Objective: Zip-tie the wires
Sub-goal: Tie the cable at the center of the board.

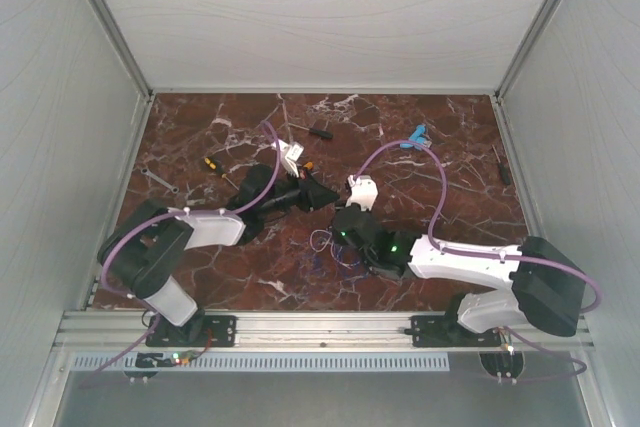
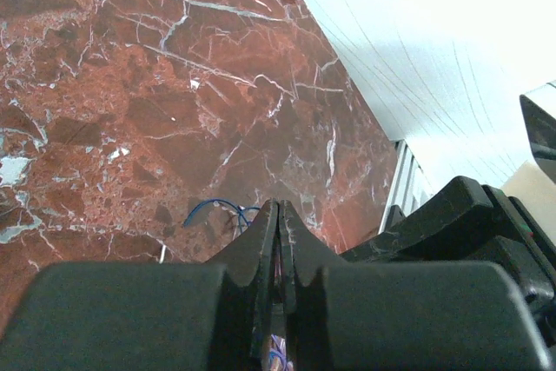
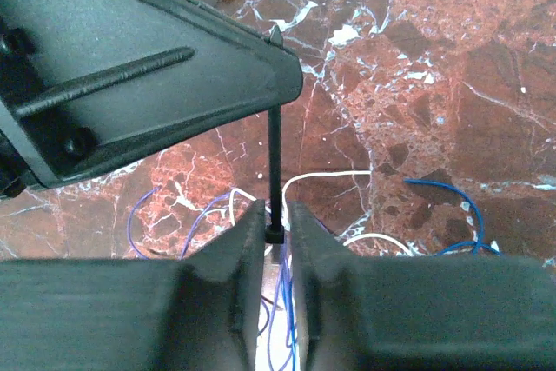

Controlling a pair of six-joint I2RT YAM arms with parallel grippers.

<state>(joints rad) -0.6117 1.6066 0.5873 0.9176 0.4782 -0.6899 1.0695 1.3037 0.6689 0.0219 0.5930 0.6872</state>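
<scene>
The wires [image 1: 331,246] lie as thin purple-blue and white loops on the red marble between the two arms. In the right wrist view they spread beneath my right gripper [image 3: 276,215], a white loop [image 3: 334,175] beyond the jaws. A black zip tie [image 3: 274,158] stands upright there. Its head sits between the right jaws, which have closed in on it with wire strands running below. Its strap runs up into the tip of the left finger [image 3: 174,67]. My left gripper [image 2: 278,210] is shut on that strap, with a blue wire [image 2: 213,206] on the marble just past its tips. From above, the left gripper [image 1: 322,196] and right gripper [image 1: 345,229] meet over the wires.
A yellow-handled screwdriver [image 1: 210,164] and a metal wrench [image 1: 160,179] lie at the left. A black-handled screwdriver [image 1: 320,131] lies at the back, a blue clip [image 1: 418,137] at the back right, another tool [image 1: 503,167] by the right wall. White walls enclose the table.
</scene>
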